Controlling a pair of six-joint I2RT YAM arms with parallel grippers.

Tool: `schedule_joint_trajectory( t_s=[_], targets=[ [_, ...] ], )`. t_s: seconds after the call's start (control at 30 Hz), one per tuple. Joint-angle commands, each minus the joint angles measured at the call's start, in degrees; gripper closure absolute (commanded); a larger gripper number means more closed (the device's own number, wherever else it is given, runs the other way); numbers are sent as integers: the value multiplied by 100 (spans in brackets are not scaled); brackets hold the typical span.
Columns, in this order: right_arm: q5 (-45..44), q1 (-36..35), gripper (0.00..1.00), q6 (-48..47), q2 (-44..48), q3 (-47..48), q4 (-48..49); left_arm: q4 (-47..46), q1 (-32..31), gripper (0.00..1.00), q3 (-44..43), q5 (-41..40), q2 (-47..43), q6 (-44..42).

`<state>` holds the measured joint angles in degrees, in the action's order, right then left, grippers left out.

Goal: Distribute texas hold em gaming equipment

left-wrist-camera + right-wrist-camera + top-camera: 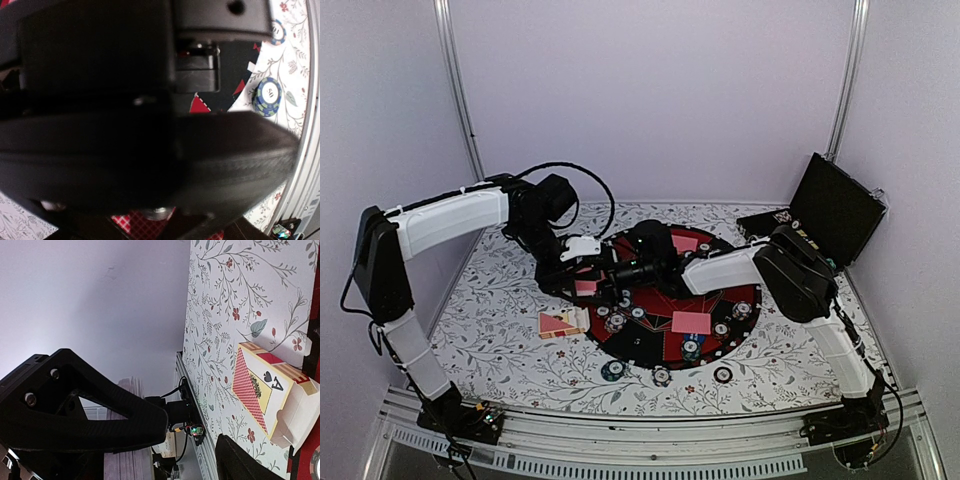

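Pink stack: a card stack sits at the tip of the left gripper, above the left part of the mat.
Left gripper: closed on the card stack, as far as the top view shows; its own camera is mostly blocked by a black body close to the lens, with a strip of red cross-hatched card back at the bottom edge.
Right gripper: reaches in from the right and meets the left gripper over the mat; its jaws stand apart around the card stack.
Single cards: near card lies face down on the mat's near right part; far card lies face down by the mat's far rim.
Chips on the mat: several are scattered over its near half, among them a blue chip.
Chips off the mat: dark green chip, white-edged chip and dark red chip lie on the floral table, just beside the mat's near rim.
Card box: lies flat on the table against the mat's left edge, flap open, ace of spades showing.
Black case: stands open at the far right of the table.
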<state>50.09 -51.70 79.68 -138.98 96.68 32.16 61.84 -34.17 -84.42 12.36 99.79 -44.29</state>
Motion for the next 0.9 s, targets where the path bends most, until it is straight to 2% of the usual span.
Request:
schedule_joint_trajectory(
  t_s=[0.0,0.13,0.7,0.87],
  targets=[
    [-44,6,29,39,-87,-132,153,-6,-63,82,-167,48,-18,10],
    [-124,93,34,32,59,-470,272,19,-56,82,-163,32,-53,0],
    [-184,309,39,-153,791,-1257,373,-12,-46,83,-37,-75,-79,-26],
    [-183,376,45,-210,1008,-1480,387,-41,-28,83,13,-102,-72,-36]
  ],
)
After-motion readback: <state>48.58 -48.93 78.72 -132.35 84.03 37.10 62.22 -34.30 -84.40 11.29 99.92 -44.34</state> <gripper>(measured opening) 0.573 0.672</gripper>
